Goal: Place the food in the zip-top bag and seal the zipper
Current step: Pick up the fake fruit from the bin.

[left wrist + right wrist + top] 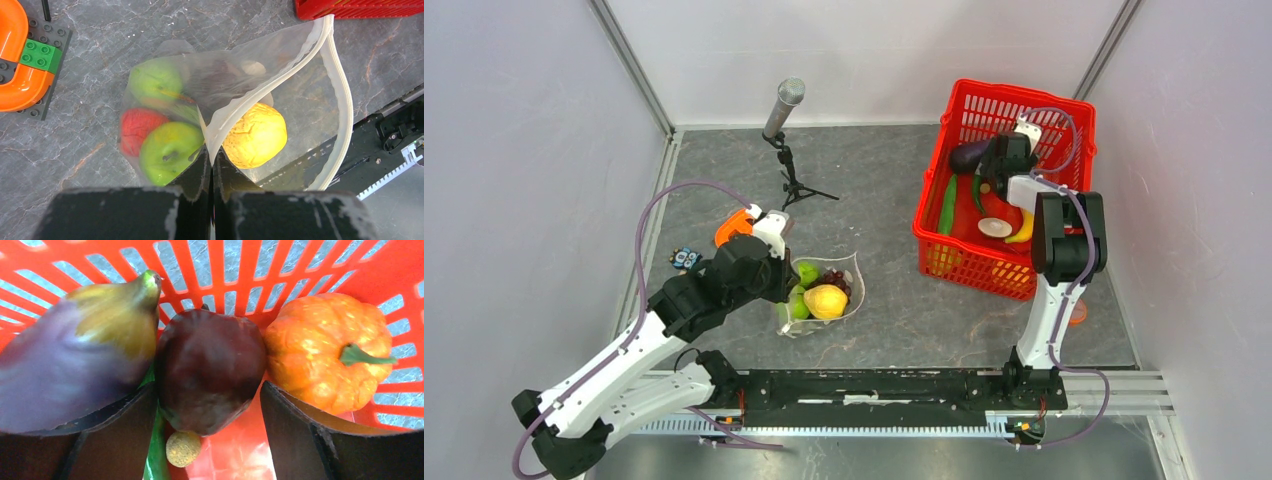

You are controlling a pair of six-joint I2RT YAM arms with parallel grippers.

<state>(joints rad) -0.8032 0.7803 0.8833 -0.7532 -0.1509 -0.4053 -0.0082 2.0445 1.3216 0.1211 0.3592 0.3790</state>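
The zip-top bag (310, 100) lies open on the table, and it also shows in the top view (856, 262). Inside are two green fruits (167, 150), a red piece (136, 127), a dark grape bunch (220, 75) and a yellow lemon (255, 135). My left gripper (212, 160) is shut on the bag's rim by the zipper (345, 100). My right gripper (210, 405) is open inside the red basket (1024, 95). Its fingers straddle a dark red apple (210, 365), between a purple eggplant (65, 365) and an orange pumpkin (325, 350).
A long green vegetable (155, 455) and a small tan ball (183, 448) lie under the apple. A microphone on a tripod (786, 100) stands at the back. An orange toy piece (734, 228) sits just behind my left gripper (786, 290). The black rail runs along the front.
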